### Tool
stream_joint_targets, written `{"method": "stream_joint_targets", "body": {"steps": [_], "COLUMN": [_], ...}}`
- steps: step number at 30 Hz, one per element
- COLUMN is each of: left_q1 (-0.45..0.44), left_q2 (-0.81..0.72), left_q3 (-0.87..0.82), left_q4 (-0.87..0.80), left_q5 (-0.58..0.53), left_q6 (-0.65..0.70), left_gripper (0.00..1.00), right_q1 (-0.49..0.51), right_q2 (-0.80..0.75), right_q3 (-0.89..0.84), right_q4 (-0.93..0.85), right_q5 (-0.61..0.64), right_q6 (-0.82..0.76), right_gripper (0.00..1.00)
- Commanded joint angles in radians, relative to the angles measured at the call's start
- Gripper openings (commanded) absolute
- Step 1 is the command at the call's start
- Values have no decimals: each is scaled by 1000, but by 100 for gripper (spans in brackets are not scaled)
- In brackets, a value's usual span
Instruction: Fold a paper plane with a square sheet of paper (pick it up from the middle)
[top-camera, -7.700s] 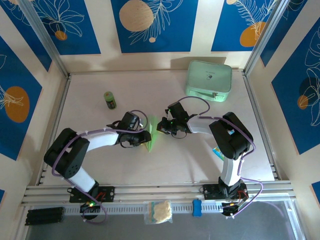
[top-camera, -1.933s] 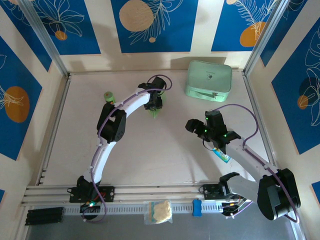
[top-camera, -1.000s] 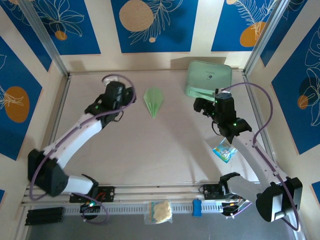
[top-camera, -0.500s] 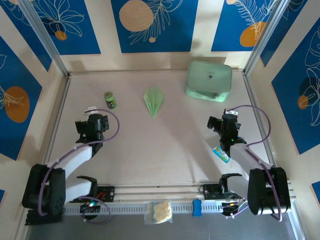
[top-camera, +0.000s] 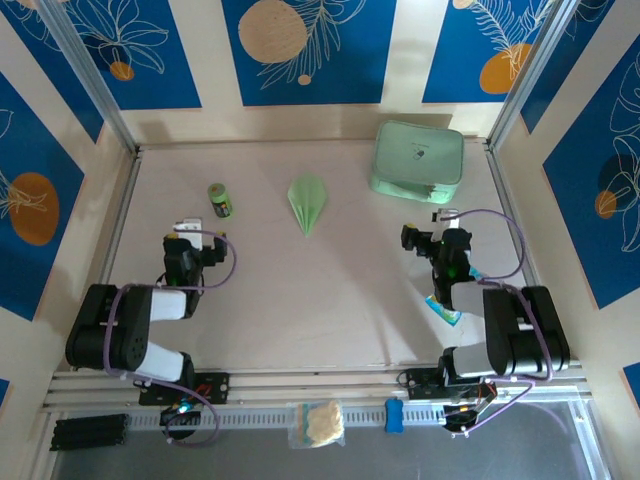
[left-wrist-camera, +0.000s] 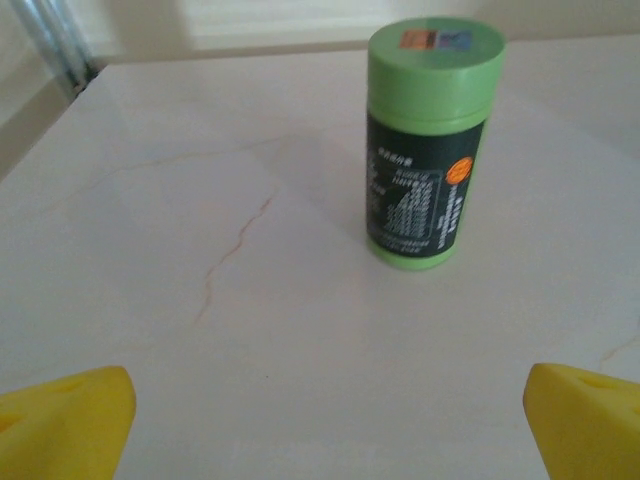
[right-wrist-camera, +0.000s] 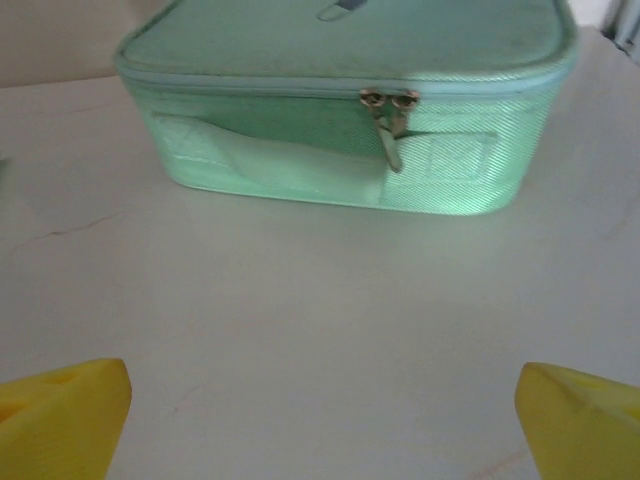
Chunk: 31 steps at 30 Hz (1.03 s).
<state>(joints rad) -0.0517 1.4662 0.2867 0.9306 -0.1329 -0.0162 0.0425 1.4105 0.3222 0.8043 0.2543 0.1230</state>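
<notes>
The paper plane (top-camera: 307, 203), pale green with a rounded wide end and several folds, lies flat at the back middle of the table, its point toward the arms. It is free of both grippers. My left gripper (top-camera: 189, 237) moves above the table at the middle left, open and empty, its yellow fingertips (left-wrist-camera: 62, 418) wide apart over bare tabletop. My right gripper (top-camera: 432, 232) moves above the table at the middle right, open and empty too, yellow fingertips (right-wrist-camera: 60, 410) spread wide. Both arms are folded back near their bases.
A small green bottle (top-camera: 219, 200) (left-wrist-camera: 430, 140) stands upright just beyond the left gripper. A mint-green zip case (top-camera: 418, 160) (right-wrist-camera: 350, 110) lies at the back right, ahead of the right gripper. A small colourful packet (top-camera: 442, 308) lies by the right arm.
Both arms have moved apart from the middle of the table and risen a little. The paper plane stays where it was let go.
</notes>
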Motion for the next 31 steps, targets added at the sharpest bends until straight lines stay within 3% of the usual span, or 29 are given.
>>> {"method": "stream_joint_targets", "body": {"steps": [1,4,8,10,31], "left_q1": [15,16,6,-7,-21], "left_q2": [57,108,95,101,102], "left_q3": [-7,5,65,68,86], "left_q4": [161,186,46,55,17], "left_q5": [83,74,19,-7,6], "left_q6": [15,15,9,20,44], "left_gripper": [99,99,99,99,99], "right_q1": [2,11,12,-9,-29], "right_q2": [66,113,111,115,113], "right_q3": [-4,25,58,82,86], "right_q4": [150,140,74,31,16], "right_q5": [-86,-94,-71,-70,-95], "right_q6": [-48,-65,-52,-21,-8], "right_gripper": [99,99,99,99,99]}}
